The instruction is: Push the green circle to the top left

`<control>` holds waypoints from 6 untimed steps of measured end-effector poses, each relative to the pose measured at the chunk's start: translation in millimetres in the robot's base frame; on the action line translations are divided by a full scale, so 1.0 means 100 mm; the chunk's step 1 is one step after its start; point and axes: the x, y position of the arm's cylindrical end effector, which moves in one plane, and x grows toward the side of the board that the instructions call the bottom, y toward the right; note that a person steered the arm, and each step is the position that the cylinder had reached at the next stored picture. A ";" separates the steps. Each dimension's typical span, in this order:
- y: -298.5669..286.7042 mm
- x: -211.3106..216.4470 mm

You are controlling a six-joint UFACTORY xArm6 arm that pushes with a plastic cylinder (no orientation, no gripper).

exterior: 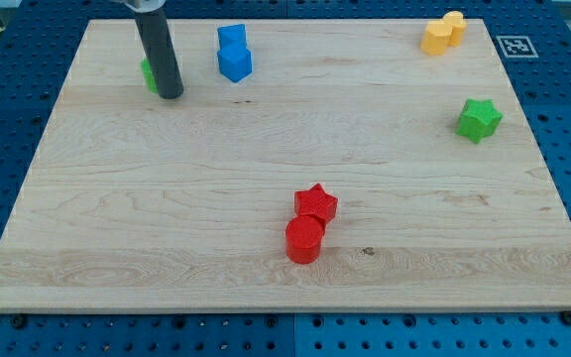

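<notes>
The green circle (148, 74) sits near the board's top left and is mostly hidden behind my rod; only its left edge shows. My tip (171, 95) rests on the board just right of it and a little below, touching or nearly touching it. The dark rod rises from there to the view's top.
Two blue blocks (233, 54) stand together right of the rod. Two yellow blocks (442, 32) sit at the top right. A green star (478, 119) is at the right edge. A red star (315, 204) touches a red cylinder (304, 240) at bottom centre. The wooden board (117, 248) lies on a blue pegboard table.
</notes>
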 end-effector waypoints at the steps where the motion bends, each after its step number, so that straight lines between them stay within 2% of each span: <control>1: -0.16 -0.11; 3: -0.38 -0.23; 6: -0.38 -0.50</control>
